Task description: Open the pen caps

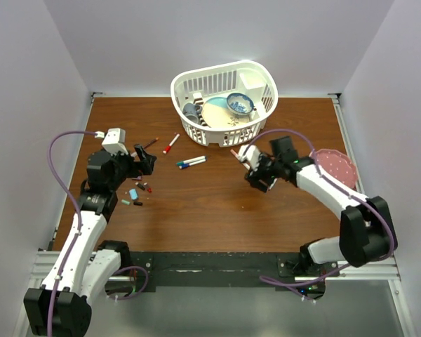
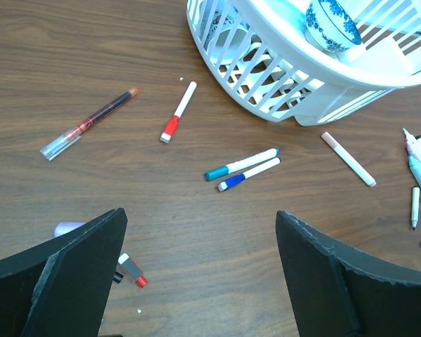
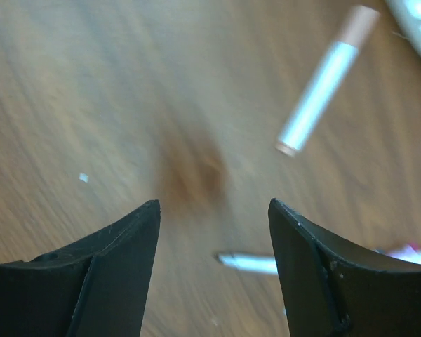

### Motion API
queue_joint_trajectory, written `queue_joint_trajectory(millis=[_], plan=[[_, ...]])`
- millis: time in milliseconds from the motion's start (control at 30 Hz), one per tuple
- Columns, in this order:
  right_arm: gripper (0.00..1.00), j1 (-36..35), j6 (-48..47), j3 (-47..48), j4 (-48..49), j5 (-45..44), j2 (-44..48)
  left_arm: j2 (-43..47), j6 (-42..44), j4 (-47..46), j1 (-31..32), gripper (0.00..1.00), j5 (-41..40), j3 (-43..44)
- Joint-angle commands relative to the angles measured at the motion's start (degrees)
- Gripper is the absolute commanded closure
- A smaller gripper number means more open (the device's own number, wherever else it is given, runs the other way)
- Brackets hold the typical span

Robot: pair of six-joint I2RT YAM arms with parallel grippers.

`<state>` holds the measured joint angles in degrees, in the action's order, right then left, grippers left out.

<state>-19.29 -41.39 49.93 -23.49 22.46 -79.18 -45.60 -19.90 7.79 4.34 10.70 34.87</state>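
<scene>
Loose pen caps (image 1: 133, 194) (teal, red, black) lie near table (image 1: 217, 203) left edge. Red cap (image 2: 170, 129) seated on marker (image 2: 186, 97). Left gripper (image 2: 200, 225), right gripper (image 3: 214, 210): spread wide, empty.

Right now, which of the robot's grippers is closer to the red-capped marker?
Left. The left gripper sits just left of the red-capped marker, slightly nearer the bases. The right gripper is well off to its right, beyond the teal-capped marker.
</scene>
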Motion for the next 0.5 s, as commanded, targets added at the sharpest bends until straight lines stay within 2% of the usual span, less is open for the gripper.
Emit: queue_joint_trajectory(millis=[0, 33, 133, 400, 467], plan=[[0.32, -6.11, 5.66, -0.11, 15.02, -12.77, -4.81, -0.27, 1.36, -2.08, -0.38, 0.07, -0.33, 0.11], [0.31, -6.37, 7.27, 1.12, 15.48, -16.62, -6.50, -0.36, 1.36, -2.17, -0.38, 0.07, -0.33, 0.02], [0.28, -7.34, 10.44, 4.38, 16.45, -20.85, -12.22, -0.63, 1.44, -2.08, -0.38, 0.07, -0.50, 0.11], [0.28, -8.31, 13.00, 8.25, 18.56, -23.95, -19.43, -0.89, 1.44, -1.99, -0.38, 0.07, -0.68, 0.11], [0.31, -8.22, 13.52, 9.12, 18.21, -23.69, -20.84, -0.98, 1.44, -2.17, -0.38, 0.07, -0.59, 0.11]])
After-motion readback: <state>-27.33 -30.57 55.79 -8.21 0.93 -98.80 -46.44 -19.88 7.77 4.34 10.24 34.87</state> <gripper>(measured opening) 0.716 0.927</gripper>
